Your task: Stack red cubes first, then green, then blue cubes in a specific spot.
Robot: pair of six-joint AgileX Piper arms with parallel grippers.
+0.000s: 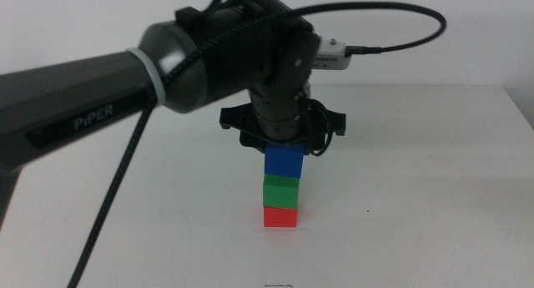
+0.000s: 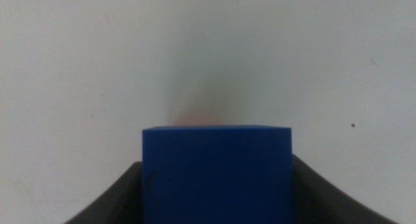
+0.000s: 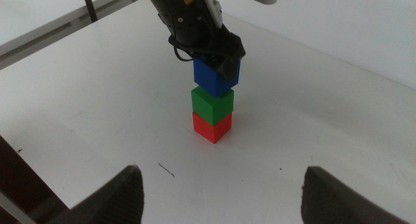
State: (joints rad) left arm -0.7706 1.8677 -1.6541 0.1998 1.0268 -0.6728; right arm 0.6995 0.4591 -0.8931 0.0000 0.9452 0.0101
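On the white table (image 1: 417, 196) near the middle stands a stack: the red cube (image 1: 280, 217) at the bottom, the green cube (image 1: 281, 190) on it, and the blue cube (image 1: 284, 161) on top, set slightly to the right. My left gripper (image 1: 284, 146) comes down from above at a slant and is shut on the blue cube (image 2: 218, 175), which fills the space between the jaws. The right wrist view shows the same stack, red (image 3: 211, 128), green (image 3: 211, 102) and blue (image 3: 213, 74). My right gripper (image 3: 221, 191) waits open, well back from the stack and out of the middle view.
The left arm's black cable (image 1: 117, 188) hangs down to the table left of the stack. A small dark mark (image 3: 167, 170) lies on the table between the stack and the right gripper. The table's edge (image 3: 58, 29) runs beyond the stack in the right wrist view.
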